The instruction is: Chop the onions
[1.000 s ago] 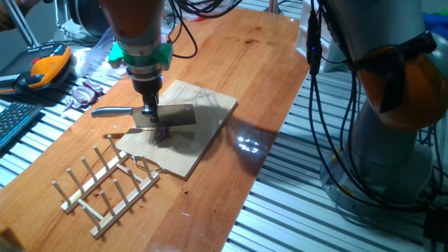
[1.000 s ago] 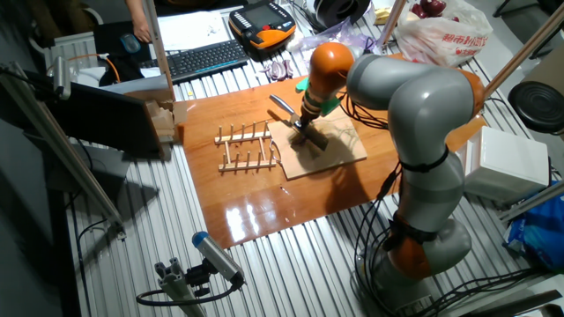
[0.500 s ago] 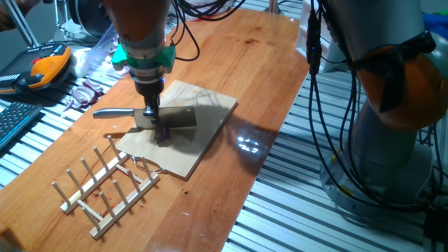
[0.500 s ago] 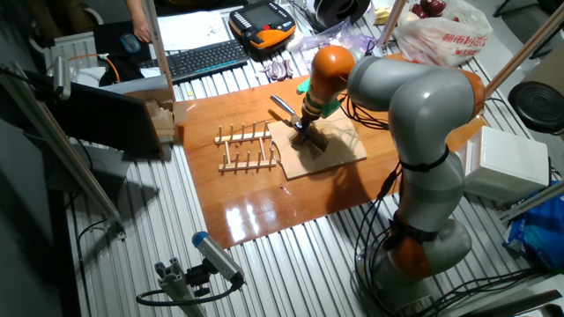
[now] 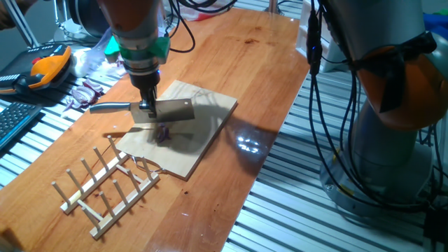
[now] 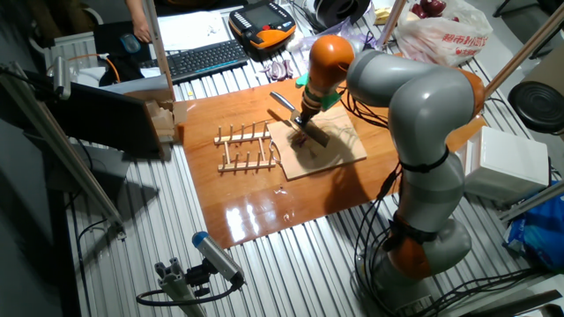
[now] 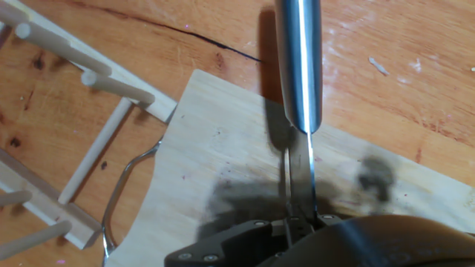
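The knife (image 5: 162, 109) is clenched by the end effector (image 5: 147, 106), blade raised over the board (image 5: 203, 133), with the onions (image 5: 164, 133) lying directly beneath it, slightly toward the rack (image 5: 105, 185).

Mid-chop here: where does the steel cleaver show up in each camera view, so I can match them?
One fixed view: steel cleaver left of centre, blade over the pale wooden cutting board.
The other fixed view: upper centre, under the gripper.
Hand view: handle and blade spine run down the middle.
Shared landmark: the wooden peg rack.
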Controlling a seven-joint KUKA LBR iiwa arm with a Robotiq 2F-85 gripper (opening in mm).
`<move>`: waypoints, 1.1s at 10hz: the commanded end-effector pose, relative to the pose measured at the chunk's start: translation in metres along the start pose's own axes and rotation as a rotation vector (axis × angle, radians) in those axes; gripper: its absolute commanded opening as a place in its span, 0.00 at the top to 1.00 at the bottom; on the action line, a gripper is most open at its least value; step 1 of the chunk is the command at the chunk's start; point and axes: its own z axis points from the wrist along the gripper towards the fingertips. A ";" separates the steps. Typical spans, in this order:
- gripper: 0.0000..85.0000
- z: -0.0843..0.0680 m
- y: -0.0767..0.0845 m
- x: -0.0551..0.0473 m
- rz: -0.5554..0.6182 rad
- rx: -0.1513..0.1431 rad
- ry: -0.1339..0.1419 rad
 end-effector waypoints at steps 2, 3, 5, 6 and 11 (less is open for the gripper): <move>1.00 0.004 -0.004 0.002 0.000 -0.003 -0.008; 1.00 0.007 -0.006 0.003 0.000 -0.003 -0.011; 1.00 0.009 -0.007 0.003 0.000 0.004 -0.011; 1.00 0.012 -0.008 0.004 0.000 0.010 -0.010; 1.00 0.002 0.008 -0.005 0.010 -0.011 -0.013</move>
